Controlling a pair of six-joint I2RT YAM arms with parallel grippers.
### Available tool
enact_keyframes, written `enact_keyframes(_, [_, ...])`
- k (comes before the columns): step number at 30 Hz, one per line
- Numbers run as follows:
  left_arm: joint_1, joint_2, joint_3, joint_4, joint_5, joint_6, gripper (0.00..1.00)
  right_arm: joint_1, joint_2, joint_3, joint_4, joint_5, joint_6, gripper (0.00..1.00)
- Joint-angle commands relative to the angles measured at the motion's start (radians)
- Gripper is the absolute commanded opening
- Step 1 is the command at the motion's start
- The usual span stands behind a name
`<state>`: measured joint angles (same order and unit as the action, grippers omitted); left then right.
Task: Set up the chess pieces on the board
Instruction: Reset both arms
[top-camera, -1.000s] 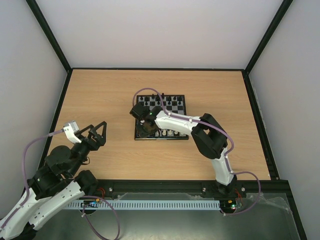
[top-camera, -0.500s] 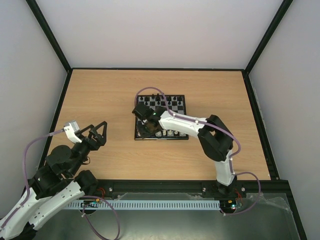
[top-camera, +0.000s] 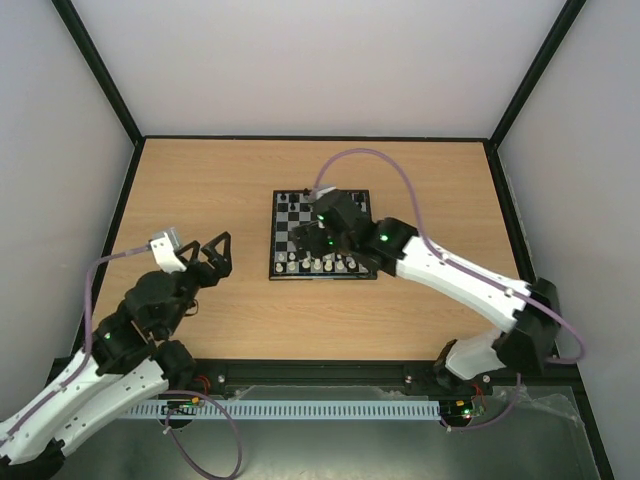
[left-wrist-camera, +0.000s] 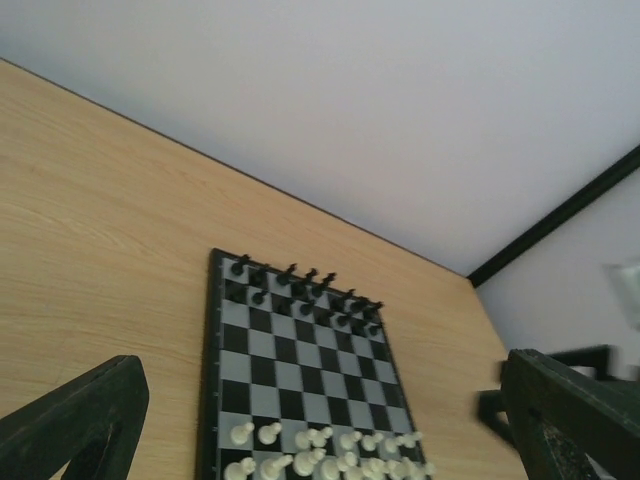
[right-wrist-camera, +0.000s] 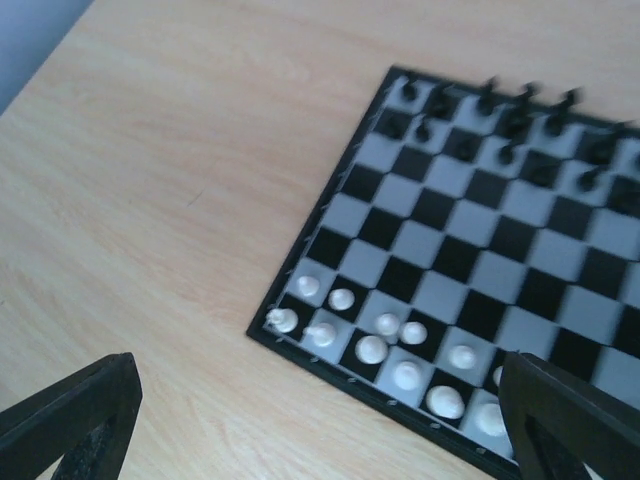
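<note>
Right now my right tool (right-wrist-camera: 315, 378) hangs above the small square chessboard with black and pale grey squares (right-wrist-camera: 470, 270), its two dark fingers (right-wrist-camera: 80, 420) spread wide apart and gripping nothing. The board lies flat near the middle of the light wooden table (top-camera: 200, 190), a little toward the far side. The tiny whitish chess pieces (right-wrist-camera: 372, 348) stand on its two nearest rows, below my right tool. They are unevenly spaced: several crowd together toward the near left corner, and two of them sit almost touching. The tiny black chess figures (right-wrist-camera: 510, 125) fill the two far rows, blurred in my right wrist view, so I cannot tell one kind from another. My left tool (top-camera: 210, 255) is raised over bare table to the left of the board, well apart from it. Its jaws also stand wide apart and empty, and they point toward the board.
</note>
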<state>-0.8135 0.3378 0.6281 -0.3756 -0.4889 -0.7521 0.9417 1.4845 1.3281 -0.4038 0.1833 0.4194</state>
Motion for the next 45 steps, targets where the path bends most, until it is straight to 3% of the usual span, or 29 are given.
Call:
enact_keyframes(1, [-0.002, 0.091, -0.047, 0.097, -0.180, 0.042, 1.00, -0.014, -0.143, -0.124, 0.034, 0.286, 0.033, 0.99])
enact_keyframes(3, [-0.001, 0.158, -0.059, 0.087, -0.314, 0.026, 1.00, -0.033, -0.227, -0.206, 0.057, 0.420, 0.058, 0.99])
enact_keyframes(6, [-0.001, 0.224, -0.083, 0.111, -0.425, 0.009, 1.00, -0.125, -0.382, -0.372, 0.157, 0.460, 0.040, 0.99])
enact_keyframes(13, [0.061, 0.230, -0.171, 0.324, -0.513, 0.185, 1.00, -0.440, -0.669, -0.749, 0.444, 0.278, 0.010, 0.99])
enact_keyframes(18, [0.200, 0.206, -0.210, 0.381, -0.457, 0.271, 1.00, -0.495, -0.639, -0.816, 0.502, 0.373, 0.024, 0.99])
enact_keyframes(25, [0.371, 0.122, -0.358, 0.558, -0.308, 0.432, 1.00, -0.610, -0.630, -0.893, 0.586, 0.349, 0.020, 0.99])
enact_keyframes(29, [0.434, 0.153, -0.436, 0.698, -0.239, 0.528, 1.00, -0.729, -0.612, -0.926, 0.627, 0.288, 0.041, 0.98])
enact_keyframes(32, [0.481, 0.236, -0.500, 0.881, -0.156, 0.606, 1.00, -0.776, -0.586, -0.953, 0.686, 0.293, 0.052, 0.99])
enact_keyframes(37, [0.569, 0.430, -0.494, 1.021, -0.035, 0.618, 1.00, -0.796, -0.515, -0.991, 0.799, 0.379, 0.065, 0.99])
enact_keyframes(44, [0.651, 0.808, -0.452, 1.242, 0.027, 0.588, 1.00, -0.806, -0.393, -1.003, 0.963, 0.470, 0.055, 0.98])
enact_keyframes(45, [0.657, 0.850, -0.404, 1.200, 0.036, 0.584, 1.00, -0.806, -0.377, -1.006, 0.987, 0.489, 0.053, 0.99])
